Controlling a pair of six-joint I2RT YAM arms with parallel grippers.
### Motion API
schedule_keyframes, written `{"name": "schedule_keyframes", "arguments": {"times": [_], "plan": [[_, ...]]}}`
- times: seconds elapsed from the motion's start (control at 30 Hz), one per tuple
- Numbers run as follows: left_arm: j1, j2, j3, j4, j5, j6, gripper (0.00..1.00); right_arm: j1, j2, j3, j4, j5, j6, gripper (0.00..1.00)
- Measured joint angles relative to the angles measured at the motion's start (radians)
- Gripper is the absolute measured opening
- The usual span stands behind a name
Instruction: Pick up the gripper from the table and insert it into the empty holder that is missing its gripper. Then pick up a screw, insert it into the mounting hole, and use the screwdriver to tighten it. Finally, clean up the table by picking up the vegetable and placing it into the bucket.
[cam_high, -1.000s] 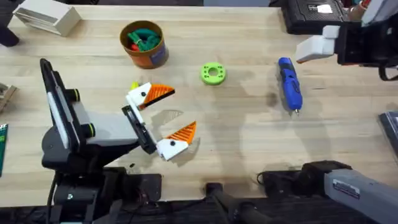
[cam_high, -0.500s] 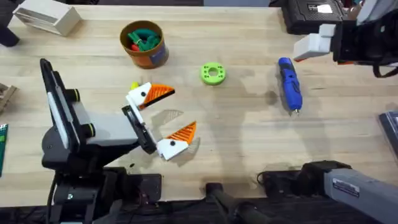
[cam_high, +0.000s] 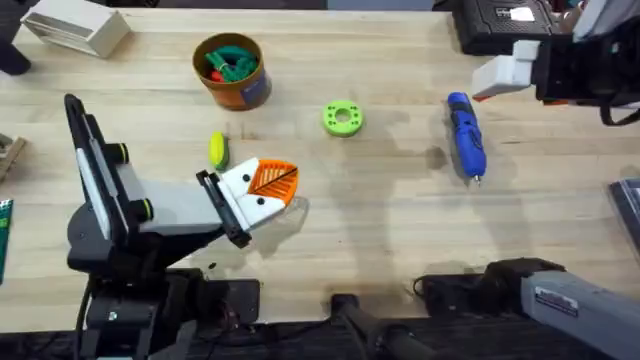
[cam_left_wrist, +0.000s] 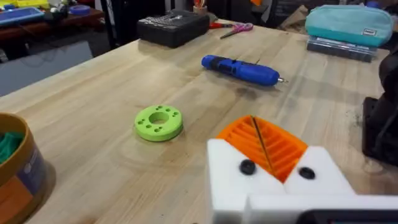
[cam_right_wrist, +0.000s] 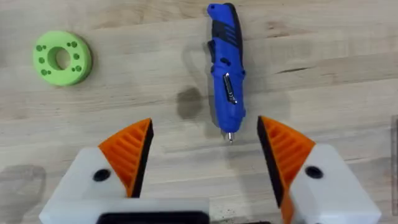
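From overhead, the left claw (cam_high: 262, 190) lies low on the wooden surface (cam_high: 380, 220), clenched with its two orange pads pressed face to face and nothing between them. The vegetable (cam_high: 218, 150), a yellow-green oval, lies on the surface just beside that claw, on the side toward the bucket (cam_high: 231, 70), an orange tub with green and red toys inside. The green ring (cam_high: 343, 118) sits between the bucket and the screwdriver (cam_high: 465, 135), which lies flat with its silvery tip toward the arms' bases. The right claw (cam_high: 510, 72) hovers just beyond the screwdriver's blunt end.

In the left wrist view, the left claw's orange pads (cam_left_wrist: 264, 146) meet along a thin dark seam. The green ring (cam_left_wrist: 158, 121) lies ahead of them, the screwdriver (cam_left_wrist: 241, 68) beyond the ring, and the bucket's wall (cam_left_wrist: 22, 180) at one edge.

In the right wrist view, the right claw (cam_right_wrist: 205, 155) is released, its orange pads (cam_right_wrist: 130, 152) well apart and empty. The screwdriver (cam_right_wrist: 226, 68) lies ahead, its tip pointing into the gap, with the green ring (cam_right_wrist: 62, 57) off to one side.
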Motion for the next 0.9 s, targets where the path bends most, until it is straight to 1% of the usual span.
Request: {"name": "schedule_keyframes", "arguments": {"times": [0.17, 0.3, 0.63, 0.9], "plan": [[0.000, 0.000, 0.000, 0.000, 0.000, 0.000, 0.011, 0.000, 0.006, 0.000, -0.002, 0.000, 0.000, 0.967], [0.000, 0.000, 0.000, 0.000, 0.000, 0.000, 0.011, 0.000, 0.045, -0.002, -0.019, 0.000, 0.000, 0.969], [0.000, 0.000, 0.000, 0.000, 0.000, 0.000, 0.011, 0.000, 0.050, -0.091, 0.035, 0.000, -0.014, 0.969], [0.000, 0.000, 0.000, 0.000, 0.000, 0.000, 0.011, -0.012, 0.066, -0.099, 0.116, -0.001, -0.082, 0.987]]}}
